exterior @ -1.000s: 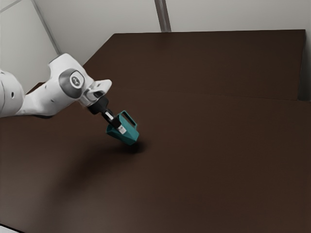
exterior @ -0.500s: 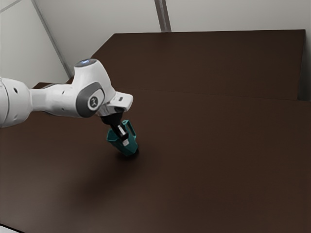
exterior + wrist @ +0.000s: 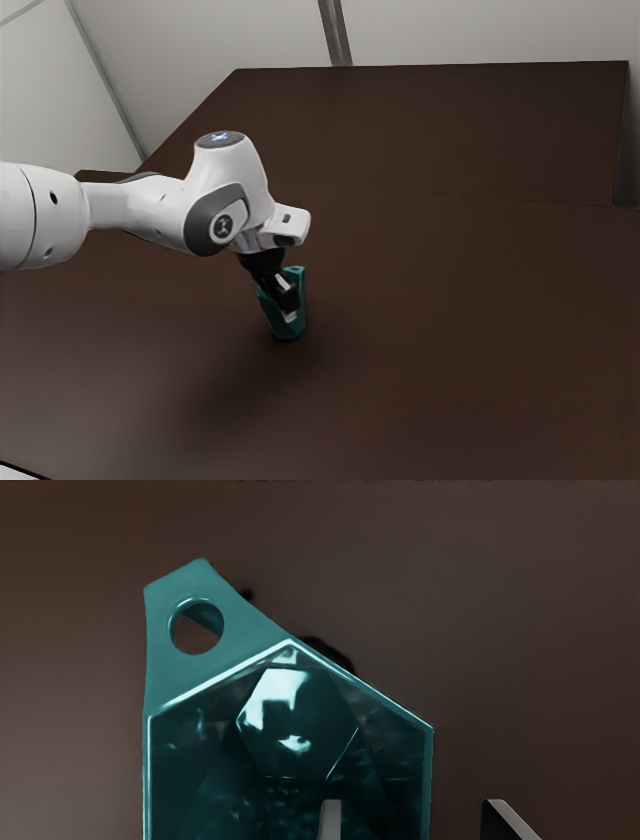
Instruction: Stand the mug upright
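the teal hexagonal mug [image 3: 295,720] looks smooth and glossy inside; the dark brown flat tabletop [image 3: 450,330], smooth and nearly matt.

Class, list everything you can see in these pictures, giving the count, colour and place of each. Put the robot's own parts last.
mug: one, teal, at the fingertips, handle included
table: one dark brown surface with a thin seam, below the mug
wall: pale grey, behind the table; number of panels unclear
upright strip: one, grey-brown, on the wall behind the table
pale patch: one, whitish, exterior view's lower left corner
arm: one, white and grey, from the exterior view's left
end effector: one, black with pale-tipped fingers, one finger inside the mug, one outside
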Tool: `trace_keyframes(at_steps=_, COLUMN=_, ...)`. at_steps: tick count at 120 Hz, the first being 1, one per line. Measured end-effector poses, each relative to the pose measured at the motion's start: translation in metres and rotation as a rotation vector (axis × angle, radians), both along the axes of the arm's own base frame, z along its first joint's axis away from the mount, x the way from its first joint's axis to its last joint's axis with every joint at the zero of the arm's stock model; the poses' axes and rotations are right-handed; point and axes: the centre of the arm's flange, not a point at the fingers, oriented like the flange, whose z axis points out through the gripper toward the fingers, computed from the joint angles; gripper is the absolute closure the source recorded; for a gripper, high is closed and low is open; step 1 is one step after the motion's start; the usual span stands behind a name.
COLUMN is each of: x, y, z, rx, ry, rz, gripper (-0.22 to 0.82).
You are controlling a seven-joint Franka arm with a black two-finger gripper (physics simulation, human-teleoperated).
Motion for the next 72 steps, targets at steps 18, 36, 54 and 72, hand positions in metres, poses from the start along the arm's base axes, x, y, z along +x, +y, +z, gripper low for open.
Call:
trace_keyframes(at_steps=18, x=-0.001, y=-0.003, z=0.006, rx=0.003, ry=-0.011, rz=0.027, gripper=0.18)
trace_keyframes(at_steps=36, x=0.004, y=0.016, z=0.038, rx=0.014, ry=-0.071, rz=0.088, gripper=0.09)
trace_keyframes(at_steps=54, x=0.023, y=0.080, z=0.105, rx=0.024, ry=-0.160, rz=0.237, gripper=0.04)
trace_keyframes(at_steps=72, x=0.047, y=0.088, z=0.170, rx=0.002, ry=-0.206, rz=0.271, gripper=0.02)
